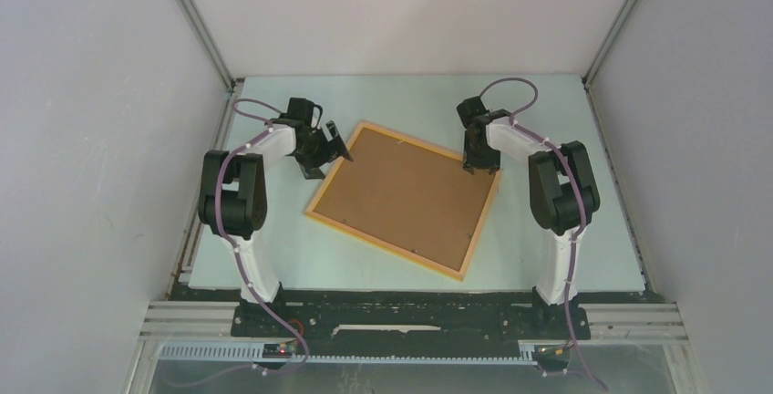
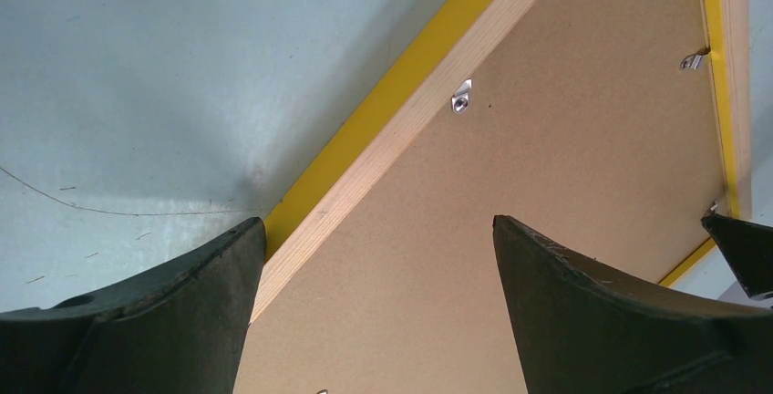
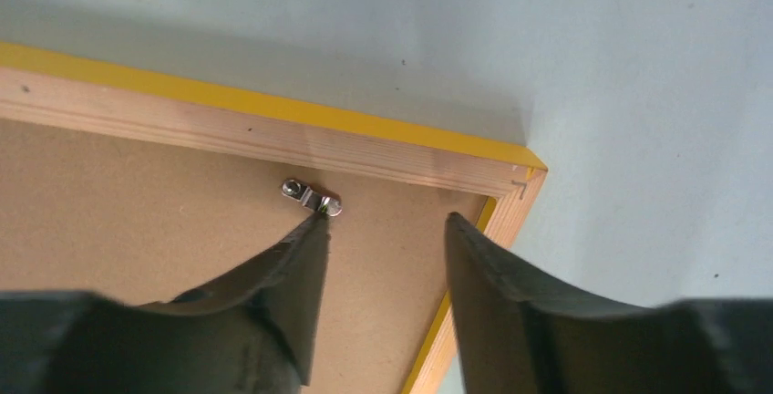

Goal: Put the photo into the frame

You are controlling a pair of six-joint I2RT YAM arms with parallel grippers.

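The frame (image 1: 428,146) lies face down and skewed on the table, its orange-yellow rails around a brown backing sheet (image 1: 406,195). The photo is hidden. My left gripper (image 1: 333,150) hangs open over the frame's left rail; in the left wrist view its jaws (image 2: 378,221) straddle the wooden rail (image 2: 406,129) and the backing (image 2: 565,166). My right gripper (image 1: 480,168) stands over the far right corner. In the right wrist view it (image 3: 387,217) is open with nothing between the fingers, and its left fingertip touches a small metal clip (image 3: 312,197) next to the rail (image 3: 228,129).
The pale blue table (image 1: 547,120) is walled in by grey panels on three sides. More metal clips (image 2: 462,99) sit along the frame's inner edge. Both arm bases stand at the near edge.
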